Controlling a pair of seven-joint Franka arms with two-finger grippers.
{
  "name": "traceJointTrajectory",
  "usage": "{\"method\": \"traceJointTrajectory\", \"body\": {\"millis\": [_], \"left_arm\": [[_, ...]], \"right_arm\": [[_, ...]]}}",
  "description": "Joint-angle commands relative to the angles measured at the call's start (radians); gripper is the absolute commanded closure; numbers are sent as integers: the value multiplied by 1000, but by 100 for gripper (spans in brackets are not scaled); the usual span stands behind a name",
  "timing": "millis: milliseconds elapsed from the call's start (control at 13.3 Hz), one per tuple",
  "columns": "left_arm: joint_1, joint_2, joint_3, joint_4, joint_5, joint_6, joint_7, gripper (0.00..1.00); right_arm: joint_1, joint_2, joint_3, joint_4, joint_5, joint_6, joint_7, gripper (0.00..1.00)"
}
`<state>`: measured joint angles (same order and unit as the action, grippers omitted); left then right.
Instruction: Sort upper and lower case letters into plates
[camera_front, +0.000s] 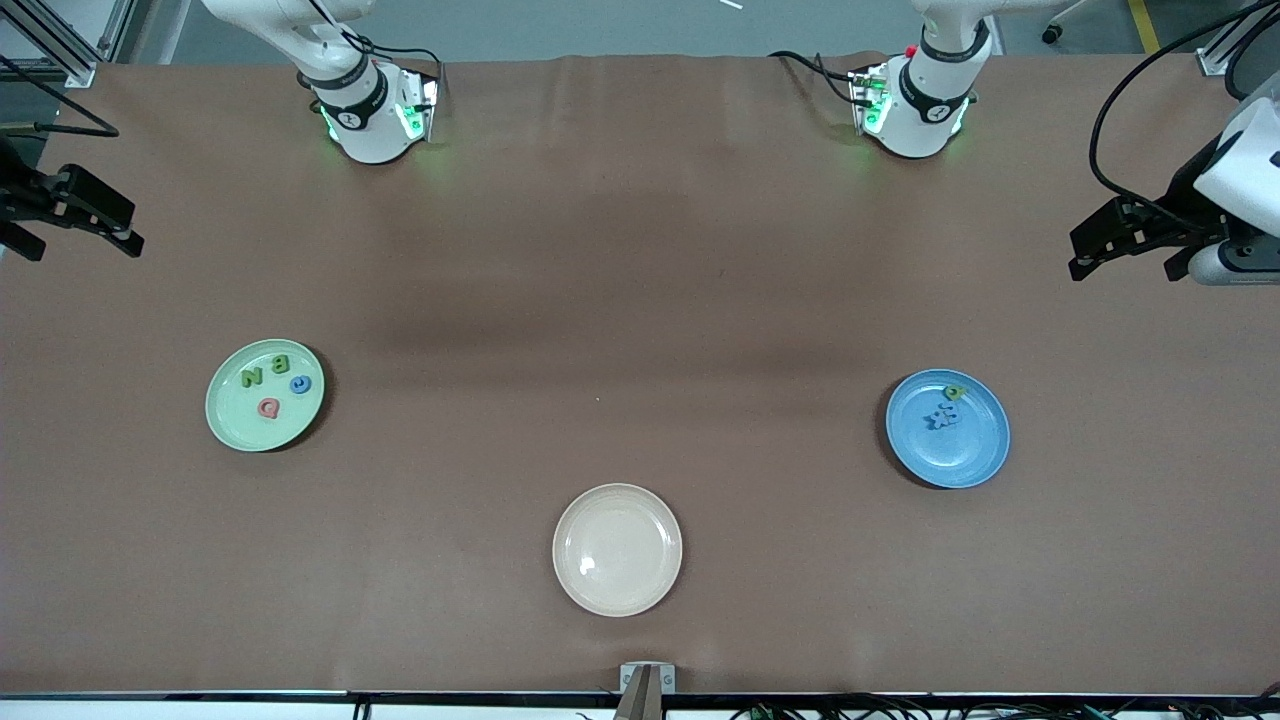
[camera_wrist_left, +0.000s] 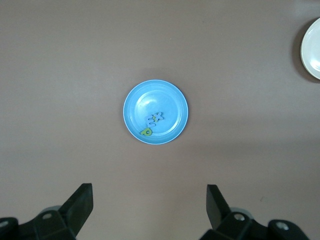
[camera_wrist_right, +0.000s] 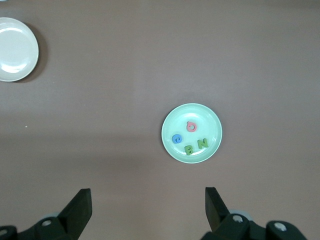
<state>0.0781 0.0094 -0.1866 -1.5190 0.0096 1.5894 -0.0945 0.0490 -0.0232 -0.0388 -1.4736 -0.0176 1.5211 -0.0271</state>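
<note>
The right pincer (camera_front: 75, 215) was held wide apart and empty above the desk (camera_front: 620, 300) at the right arm's end, the arm waiting. The pale green plate (camera_front: 232, 425) was seen toward that end, carrying a green B (camera_front: 281, 363), a green N (camera_front: 251, 377), a blue letter (camera_front: 301, 384) and a pink letter (camera_front: 268, 407). The cream plate (camera_front: 617, 549) lay bare, nearest the front camera. The blue plate (camera_front: 965, 450) held a green letter (camera_front: 954, 392) and what appeared to be blue letters (camera_front: 940, 417). The left pincer (camera_front: 1125, 245) was likewise spread wide, empty, above the left arm's end.
</note>
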Motion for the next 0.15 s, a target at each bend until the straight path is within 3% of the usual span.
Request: {"method": "traceJointTrajectory", "body": {"millis": [0,75], "left_arm": [[12,-11,6,3,3,0,16,0],[12,-12,6,3,3,-2,19,0]], "right_arm": [[-15,2,14,9,-25,16,10,0],[-15,2,14,9,-22,27,13,0]]}}
